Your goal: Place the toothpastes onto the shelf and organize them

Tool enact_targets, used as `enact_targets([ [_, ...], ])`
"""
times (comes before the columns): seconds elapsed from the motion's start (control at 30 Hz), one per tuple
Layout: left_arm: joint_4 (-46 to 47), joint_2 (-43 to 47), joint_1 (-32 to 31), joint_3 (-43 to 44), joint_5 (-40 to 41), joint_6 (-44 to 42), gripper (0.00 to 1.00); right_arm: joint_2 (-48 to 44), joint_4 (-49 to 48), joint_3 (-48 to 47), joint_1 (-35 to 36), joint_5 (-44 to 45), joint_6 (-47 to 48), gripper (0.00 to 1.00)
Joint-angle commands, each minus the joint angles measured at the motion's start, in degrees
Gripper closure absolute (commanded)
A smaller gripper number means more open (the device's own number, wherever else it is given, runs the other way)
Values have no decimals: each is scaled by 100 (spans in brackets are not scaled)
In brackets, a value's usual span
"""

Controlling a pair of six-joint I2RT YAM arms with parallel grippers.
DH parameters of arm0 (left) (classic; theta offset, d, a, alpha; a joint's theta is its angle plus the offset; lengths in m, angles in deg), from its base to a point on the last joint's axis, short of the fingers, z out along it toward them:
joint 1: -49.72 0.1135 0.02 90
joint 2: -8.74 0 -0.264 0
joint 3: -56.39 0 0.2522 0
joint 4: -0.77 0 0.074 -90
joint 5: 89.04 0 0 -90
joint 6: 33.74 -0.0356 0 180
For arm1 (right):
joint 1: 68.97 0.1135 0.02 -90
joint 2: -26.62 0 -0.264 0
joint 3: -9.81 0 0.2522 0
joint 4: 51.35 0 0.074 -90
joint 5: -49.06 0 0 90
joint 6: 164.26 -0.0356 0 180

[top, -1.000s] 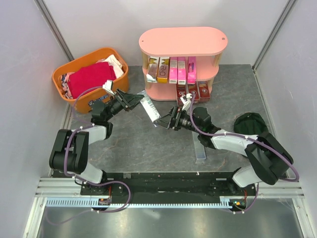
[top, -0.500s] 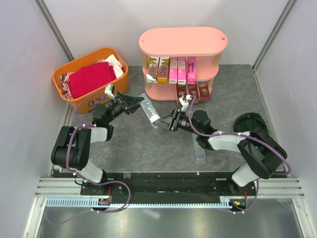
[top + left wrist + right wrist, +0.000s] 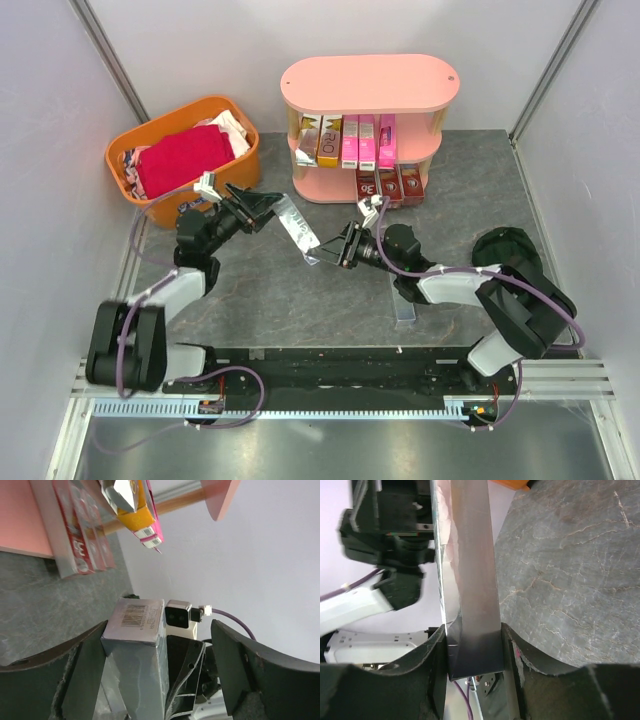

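A silver-grey toothpaste carton (image 3: 298, 228) hangs above the table between the two arms. My right gripper (image 3: 325, 247) is shut on its near end; in the right wrist view both fingers press the carton (image 3: 470, 570) at my right gripper (image 3: 474, 650). My left gripper (image 3: 262, 207) is open around the far end. In the left wrist view the carton (image 3: 135, 645) rests against one finger (image 3: 85, 670), with a wide gap to the other. The pink shelf (image 3: 370, 85) holds toothpastes (image 3: 350, 140) on its middle tier and dark red ones (image 3: 390, 185) at the bottom.
Another silver carton (image 3: 401, 295) lies flat on the table by the right arm. An orange basket (image 3: 130, 150) with red cloth stands at the back left. A black round object (image 3: 505, 250) sits at the right. Grey walls close in both sides.
My right gripper has shut on the near end of the silver carton. My left gripper has opened off the carton, and the left arm has shifted.
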Motion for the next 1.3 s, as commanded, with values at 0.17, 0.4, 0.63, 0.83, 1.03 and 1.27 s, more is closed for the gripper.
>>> enact_targets([
  [0.17,-4519,2380,92,594,2890,-2491,0,465,349,-168,-335,772,84,78],
  [0.4,-4873,2469,92,849,2884,-2747,0,904,236,-186,-590,1071,181,80],
  [0.63,-4802,2179,92,946,2682,-2826,0,1335,-204,-274,-784,1396,129,81],
  [0.83,-4732,1916,92,998,2532,-2897,0,1547,-556,-449,-1056,1361,40,81],
  [1.03,-4688,1635,92,1069,2418,-2932,0,1520,-389,-739,-1127,1291,137,81],
  [1.27,-4477,1100,40,1174,2129,-3002,4,2125,-819,-801,-1328,1379,-319,81],
])
